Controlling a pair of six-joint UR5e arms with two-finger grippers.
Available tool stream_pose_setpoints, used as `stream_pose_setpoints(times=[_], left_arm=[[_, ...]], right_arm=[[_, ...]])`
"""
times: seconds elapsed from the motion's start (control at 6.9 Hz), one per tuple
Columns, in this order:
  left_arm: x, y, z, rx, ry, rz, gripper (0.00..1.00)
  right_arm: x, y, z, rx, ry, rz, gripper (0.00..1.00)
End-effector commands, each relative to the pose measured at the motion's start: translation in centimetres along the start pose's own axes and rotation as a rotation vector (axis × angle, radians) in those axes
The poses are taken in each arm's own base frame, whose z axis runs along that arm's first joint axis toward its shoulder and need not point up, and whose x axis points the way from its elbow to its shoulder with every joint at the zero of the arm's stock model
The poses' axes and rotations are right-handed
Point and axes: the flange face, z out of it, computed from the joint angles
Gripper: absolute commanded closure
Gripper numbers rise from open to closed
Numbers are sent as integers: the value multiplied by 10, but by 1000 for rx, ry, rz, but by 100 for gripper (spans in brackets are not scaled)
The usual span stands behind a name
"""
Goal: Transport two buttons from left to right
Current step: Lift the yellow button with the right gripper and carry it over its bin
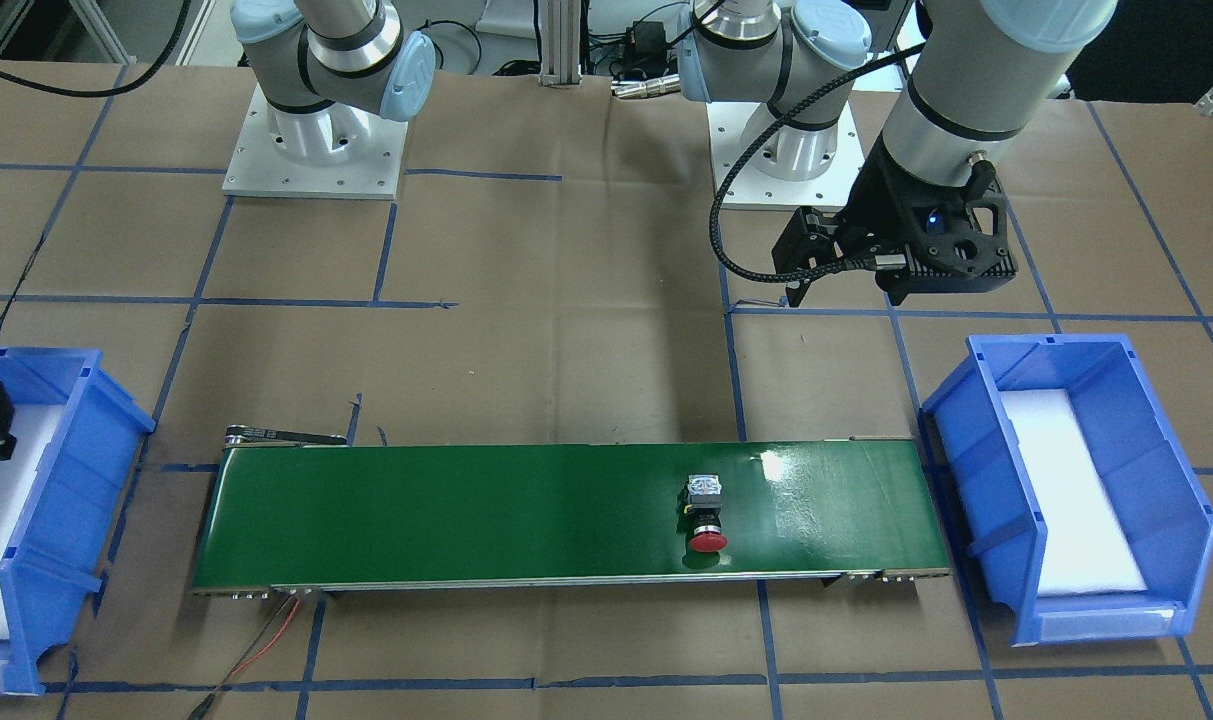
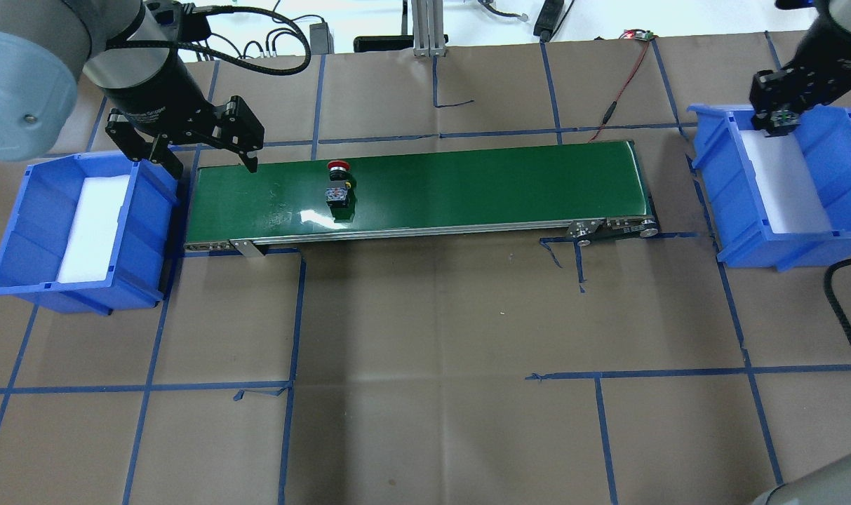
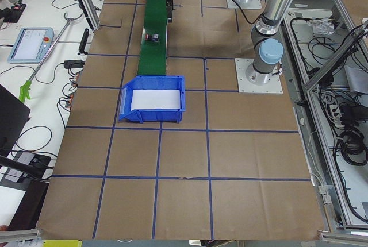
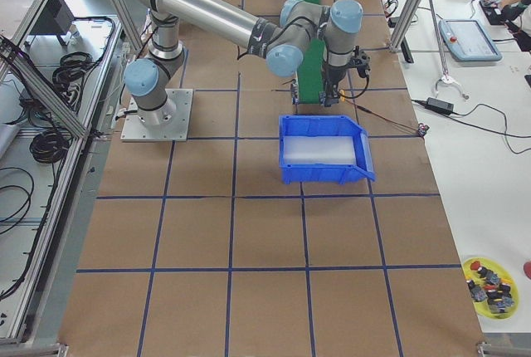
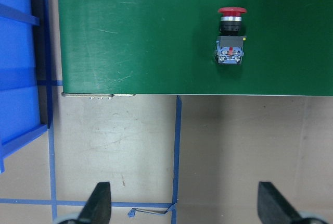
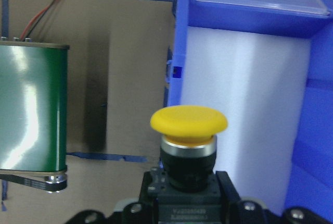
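Note:
A red-capped button (image 2: 338, 184) lies on its side on the green conveyor belt (image 2: 467, 189), toward the belt's left end. It also shows in the left wrist view as the red button (image 5: 230, 36). My left gripper (image 2: 208, 160) hangs open and empty over the belt's left end, its fingers (image 5: 99, 206) wide apart. The yellow-capped button (image 6: 188, 125) is held by its black body in my right gripper (image 2: 781, 120), which is shut on it. It hangs above the near-belt side of the right blue bin (image 2: 842, 175), over white foam.
A second blue bin (image 2: 18, 231) with a white foam liner stands off the belt's left end. A red and black wire (image 2: 625, 77) runs from the belt's far right corner. A yellow dish (image 4: 489, 278) with several more parts lies on the floor-side table.

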Motion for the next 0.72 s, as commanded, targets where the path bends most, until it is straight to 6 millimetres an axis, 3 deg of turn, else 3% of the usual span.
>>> stream_pose_setpoints(times=[0.0,0.29,0.58], left_arm=[[0,1,1,-2,-1,-7,0],[0,1,1,-2,-1,-8,0],[0,1,1,-2,-1,-7,0]], right_arm=[[44,8,17,-7,-2,-39,95],[71,32,46,-24,-15,-21,96],[65,56,95,-27,-16,-31,96]])
